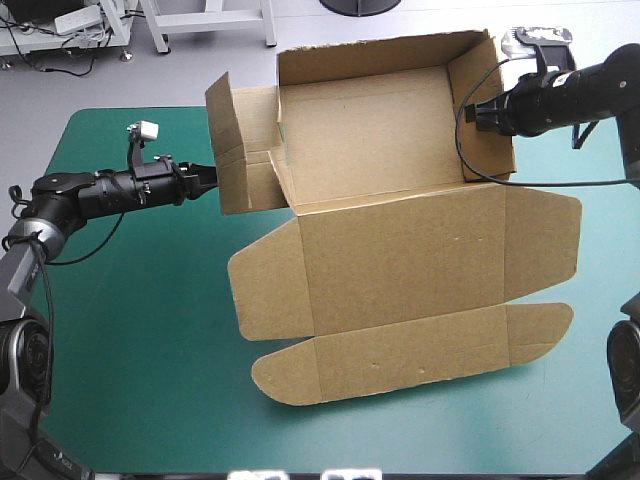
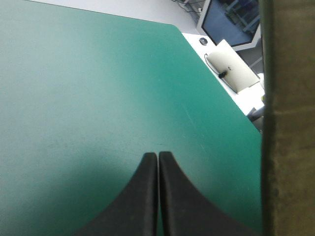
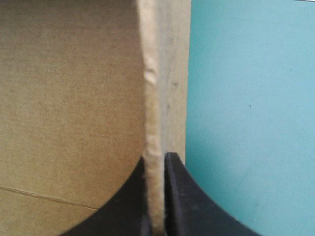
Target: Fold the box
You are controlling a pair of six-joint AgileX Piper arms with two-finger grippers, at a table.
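The right gripper [image 1: 477,112] pinches the right wall [image 1: 487,145] of the box [image 1: 400,250]; the left gripper [image 1: 211,178], pressed together and empty, has the loose left flap [image 1: 232,150] at 3 o'clock.

My desk [image 1: 130,330] is lying under a teal-green cover with rounded corners, and uneven light is falling across it. Beyond its far edge a pale grey floor [image 1: 180,75] is showing, where white frame legs [image 1: 157,28] are standing beside trailing dark cables [image 1: 45,62].
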